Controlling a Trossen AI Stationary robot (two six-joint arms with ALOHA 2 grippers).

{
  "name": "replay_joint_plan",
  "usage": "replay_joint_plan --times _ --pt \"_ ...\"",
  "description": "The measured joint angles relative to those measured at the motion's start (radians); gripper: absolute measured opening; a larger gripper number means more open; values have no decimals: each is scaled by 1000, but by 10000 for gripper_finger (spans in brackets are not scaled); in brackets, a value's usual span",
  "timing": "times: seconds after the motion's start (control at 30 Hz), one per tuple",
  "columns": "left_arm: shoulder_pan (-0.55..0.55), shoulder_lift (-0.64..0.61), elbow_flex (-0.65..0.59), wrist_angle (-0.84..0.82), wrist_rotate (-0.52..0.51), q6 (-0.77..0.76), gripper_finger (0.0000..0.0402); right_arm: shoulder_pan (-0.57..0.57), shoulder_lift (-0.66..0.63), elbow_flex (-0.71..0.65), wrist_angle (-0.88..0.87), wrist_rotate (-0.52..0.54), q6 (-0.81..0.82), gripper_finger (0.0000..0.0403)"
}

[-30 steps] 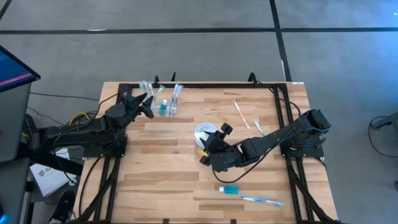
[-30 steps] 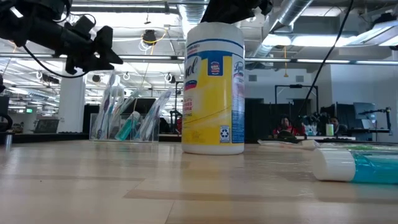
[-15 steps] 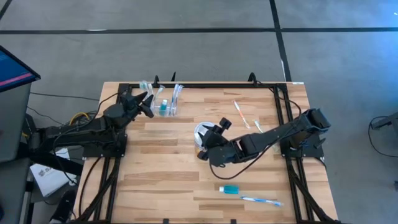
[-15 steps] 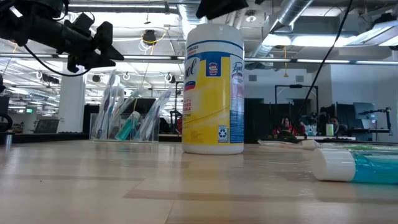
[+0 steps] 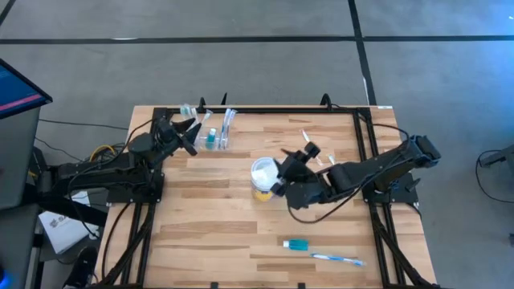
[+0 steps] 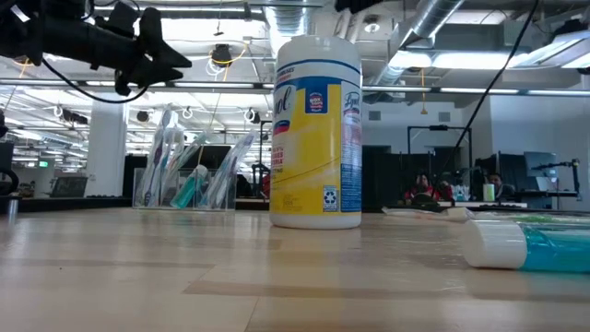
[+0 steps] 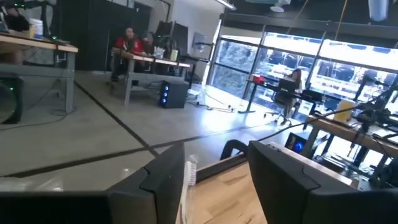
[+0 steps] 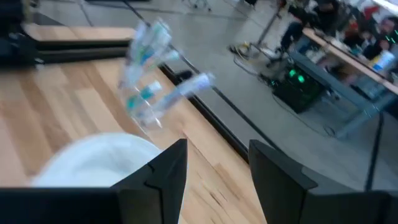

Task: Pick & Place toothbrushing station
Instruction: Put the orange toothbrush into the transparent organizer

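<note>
Nothing is picked yet: your left claw (image 5: 191,134) hovers spread beside the toothbrushing station (image 5: 210,128), right claw (image 5: 294,161) spread and empty.

I see the toothbrushing station (image 5: 210,128) at the back of the table (image 5: 217,241), on the left. My left gripper (image 5: 193,128) is just beside it. The tub (image 5: 263,178) stands in the middle, my right gripper (image 5: 291,163) just to its right. A tube (image 5: 295,244) and a toothbrush (image 5: 337,258) lie near the front edge.
</note>
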Motion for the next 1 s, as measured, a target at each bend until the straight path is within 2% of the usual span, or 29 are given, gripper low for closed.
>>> replay_joint_plan --times 0.17,0.27,0.37,0.53,0.77,0.9,1.0 --pt "-11 2 12 7 139 -1 161 1 -33 -1 -209 46 193 163" --pt "-55 2 18 13 174 -4 156 0 -48 0 -306 45 275 166" --pt "-115 16 19 29 174 -4 151 -6 -48 0 -396 38 338 167" --pt "-214 56 19 85 172 4 149 -20 -48 0 -537 -32 427 166" --pt "-340 165 19 215 117 40 149 -24 -48 0 -685 -63 545 168" --pt "-392 224 19 263 83 48 149 -25 -49 -19 -691 -103 565 168" --pt "-416 260 19 303 68 48 149 -25 -72 -95 -662 -145 578 169"
